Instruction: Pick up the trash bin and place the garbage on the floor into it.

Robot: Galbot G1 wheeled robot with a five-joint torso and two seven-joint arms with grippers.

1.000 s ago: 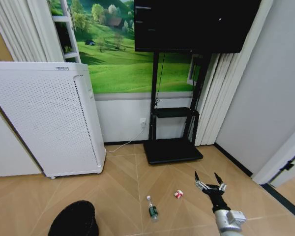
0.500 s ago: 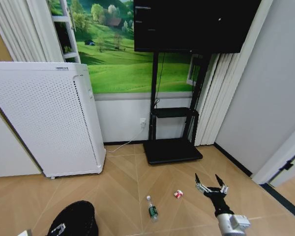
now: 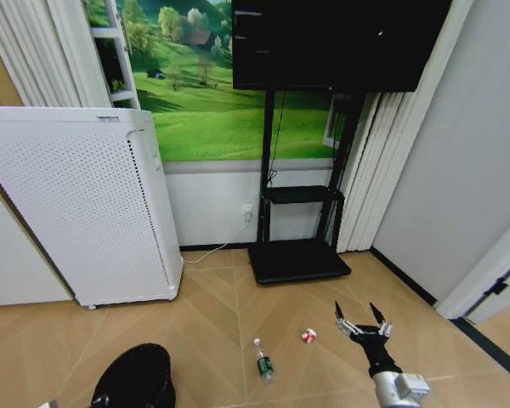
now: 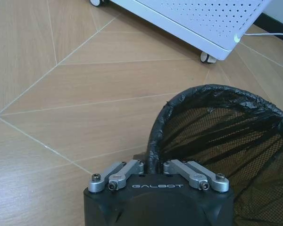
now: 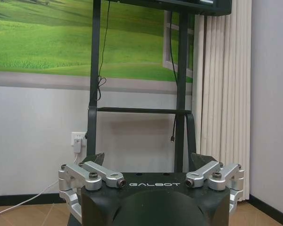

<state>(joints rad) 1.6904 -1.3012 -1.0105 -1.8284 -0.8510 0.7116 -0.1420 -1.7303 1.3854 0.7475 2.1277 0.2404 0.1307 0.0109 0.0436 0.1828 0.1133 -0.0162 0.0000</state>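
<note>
While my left gripper (image 4: pixel 153 165) pinches the trash bin (image 4: pixel 217 136) rim, my right gripper (image 3: pixel 362 324) hangs spread and empty beyond it, and the bottle (image 3: pixel 263 360) and wrapper (image 3: pixel 308 335) remain unbinned on the floor.

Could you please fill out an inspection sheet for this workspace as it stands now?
Surface: wooden herringbone floor, bare between items.
Job's things: black mesh trash bin low at the robot's left; clear bottle, red-and-white wrapper on the floor.
Clutter: nothing seen.
Claws: left claw shut on the trash bin rim; right claw open, empty, above the floor right of the wrapper.
Cables: white cord along the floor to the wall socket.
Surroundings: white perforated appliance, black TV stand, curtains.
</note>
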